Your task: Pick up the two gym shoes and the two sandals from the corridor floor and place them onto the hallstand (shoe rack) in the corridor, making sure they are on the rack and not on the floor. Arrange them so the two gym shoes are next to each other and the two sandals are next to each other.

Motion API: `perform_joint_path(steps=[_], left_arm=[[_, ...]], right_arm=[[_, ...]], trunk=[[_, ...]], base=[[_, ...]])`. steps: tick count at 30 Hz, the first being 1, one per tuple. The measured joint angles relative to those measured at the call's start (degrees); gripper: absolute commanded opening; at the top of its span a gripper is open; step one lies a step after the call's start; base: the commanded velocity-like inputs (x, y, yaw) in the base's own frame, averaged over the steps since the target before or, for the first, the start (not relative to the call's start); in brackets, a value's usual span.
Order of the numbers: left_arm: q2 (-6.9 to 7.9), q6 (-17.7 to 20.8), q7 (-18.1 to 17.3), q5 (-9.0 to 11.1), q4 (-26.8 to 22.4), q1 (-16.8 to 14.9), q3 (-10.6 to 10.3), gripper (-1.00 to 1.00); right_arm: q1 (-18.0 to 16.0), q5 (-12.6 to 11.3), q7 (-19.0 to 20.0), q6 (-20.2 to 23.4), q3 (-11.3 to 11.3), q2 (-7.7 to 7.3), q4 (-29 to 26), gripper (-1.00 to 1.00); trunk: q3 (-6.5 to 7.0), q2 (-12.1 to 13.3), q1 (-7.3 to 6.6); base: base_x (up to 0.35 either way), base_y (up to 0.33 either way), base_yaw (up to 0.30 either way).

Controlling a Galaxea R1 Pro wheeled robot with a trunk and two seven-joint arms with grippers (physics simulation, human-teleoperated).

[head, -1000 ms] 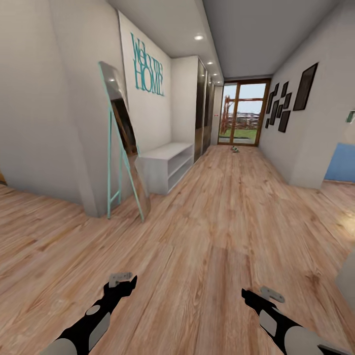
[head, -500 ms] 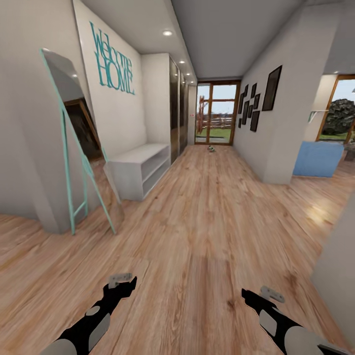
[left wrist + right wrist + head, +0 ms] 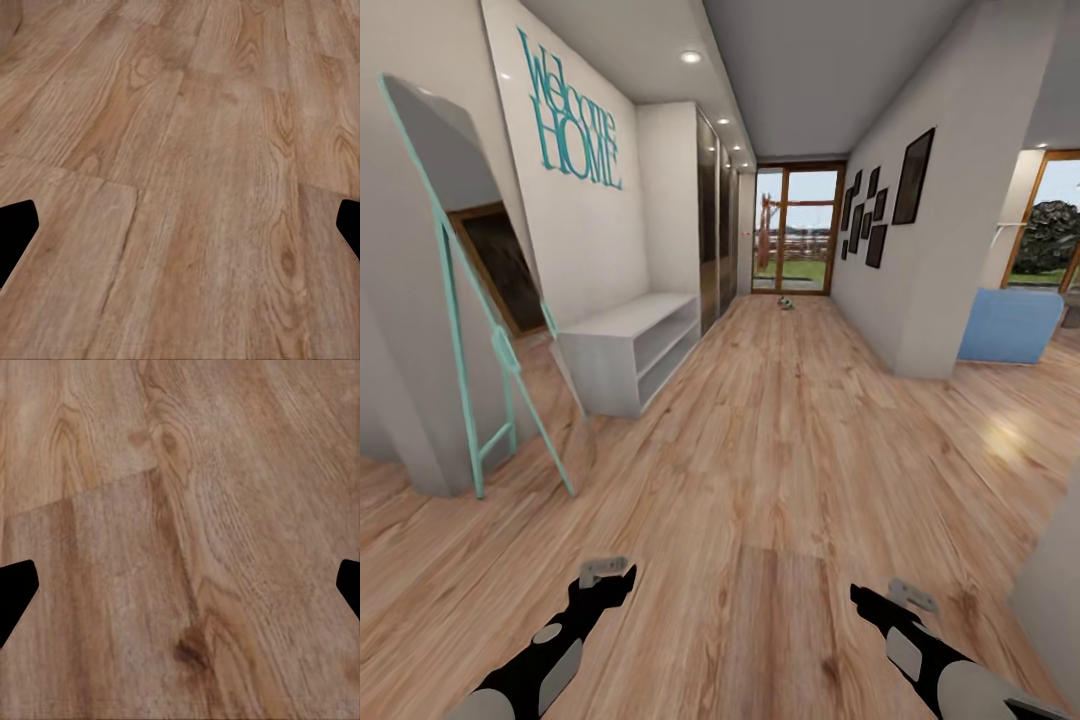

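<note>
corridor floor (image 3: 780,450) stretches ahead; the camera has swung and advanced since a second ago, so the mirror (image 3: 450,270) and plain white bench (image 3: 625,350) sit nearer. a small shoe-like object (image 3: 786,303), too small to identify, lies by the far glass door. left pincer (image 3: 610,585) and right pincer (image 3: 870,602) hang released, empty.

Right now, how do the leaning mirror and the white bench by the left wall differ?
The mirror is tall and thin and tilts back against the wall on a teal frame; the white bench is low and wide and stands square, with open shelves. The mirror is nearer the camera, the bench farther down the corridor. Both stand on the wood floor along the left wall.
</note>
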Motion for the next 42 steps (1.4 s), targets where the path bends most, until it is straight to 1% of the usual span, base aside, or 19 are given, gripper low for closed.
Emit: perform_joint_path(steps=[42], left_arm=[[0.00, -0.05, -0.04, 0.00, 0.09, 0.00, -0.05, 1.00]], right_arm=[[0.00, 0.30, 0.05, -0.09, -0.06, 0.04, 0.05, 1.00]], trunk=[[0.00, 0.00, 0.00]], base=[[0.347, -0.074, -0.003]])
